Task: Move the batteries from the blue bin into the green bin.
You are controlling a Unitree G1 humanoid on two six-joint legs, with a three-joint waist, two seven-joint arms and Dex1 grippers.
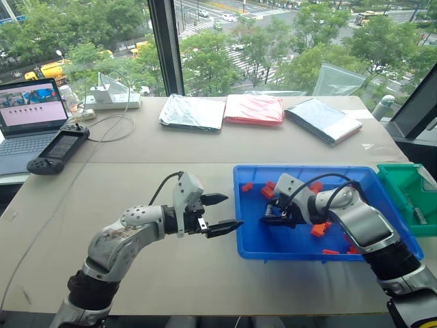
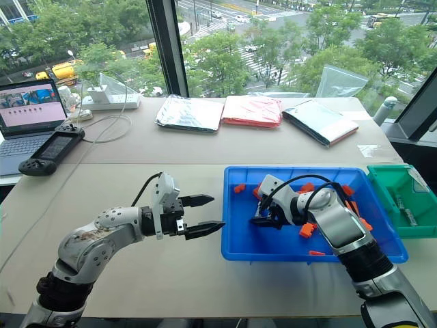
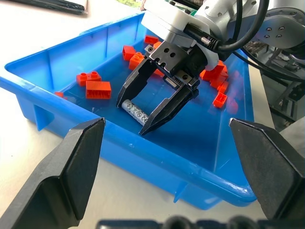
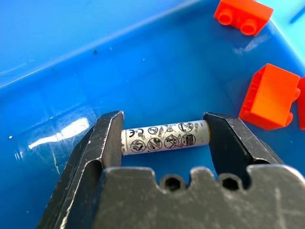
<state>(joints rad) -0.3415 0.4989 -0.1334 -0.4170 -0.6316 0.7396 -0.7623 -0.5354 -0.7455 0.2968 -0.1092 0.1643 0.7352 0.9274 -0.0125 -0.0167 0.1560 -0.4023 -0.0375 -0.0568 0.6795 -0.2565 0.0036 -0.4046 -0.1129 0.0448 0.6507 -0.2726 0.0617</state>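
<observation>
Bricks point(image 4: 269, 98) beside battery point(image 4: 164, 138)

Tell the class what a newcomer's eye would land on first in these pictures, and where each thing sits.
First, the right gripper down inside the blue bin, its black fingers bracketing a silver battery by its two ends on the bin floor. Next, the orange-red bricks scattered around it. The left gripper hovers open over the table beside the bin, and the green bin sits at the blue bin's far right.

Left hand point(image 1: 222, 213) level, fingers spread; right hand point(image 3: 142, 119) angled downward, fingers half-closed.
</observation>
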